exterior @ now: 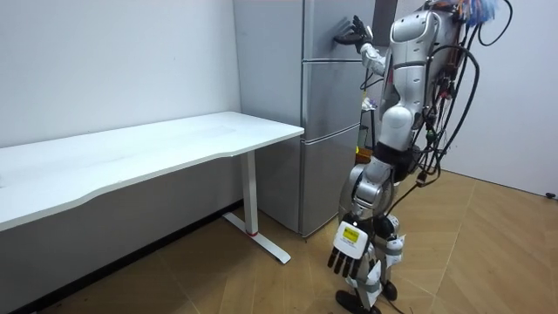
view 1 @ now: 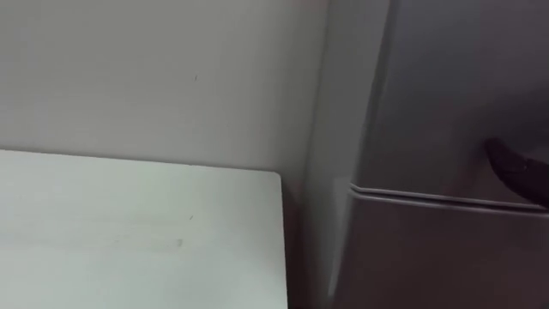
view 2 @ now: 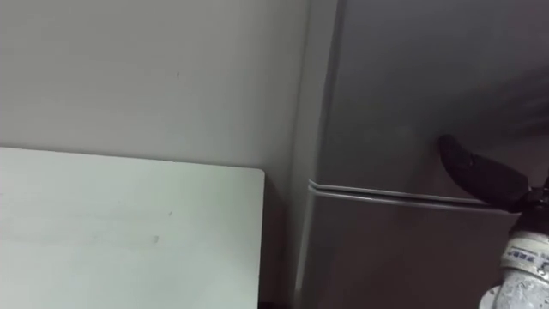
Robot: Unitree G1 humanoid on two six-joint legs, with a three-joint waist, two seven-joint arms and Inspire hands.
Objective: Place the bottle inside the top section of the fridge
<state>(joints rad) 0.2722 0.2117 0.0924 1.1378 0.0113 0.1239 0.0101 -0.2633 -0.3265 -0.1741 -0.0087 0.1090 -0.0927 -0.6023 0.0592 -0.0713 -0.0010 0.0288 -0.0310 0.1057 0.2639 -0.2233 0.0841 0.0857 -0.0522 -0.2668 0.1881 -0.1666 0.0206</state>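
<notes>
1. Fridge (exterior: pixel 324 131): grey, three doors, standing in the corner against the wall. The robot stands directly in front of it, upright.
2. Upper door (view 1: pixel 446 86): looks shut. It meets the middle door (view 2: pixel 403 257) at a bright seam (view 1: pixel 429 196).
3. Right hand (view 2: pixel 480 176): raised to the upper door and resting against its face just above the seam. Whether it has hold of an edge cannot be told.
4. Left hand (exterior: pixel 349 249): hangs low beside the leg, fingers loose and slack, with nothing visibly held.
5. Table (exterior: pixel 174 144): white and bare on top, with its corner just beside the fridge's side.
6. Bottle: its whereabouts cannot be told. It is not on the visible part of the table top and apparently not in the left hand.
7. Step in hand (judgement): opening the upper compartment, early in the task, with the bottle not yet placed.
8. Next move (judgement): find purchase on the door's edge and swing it clear of the robot's own body. The bottle must then be located and picked up before anything goes inside.
</notes>
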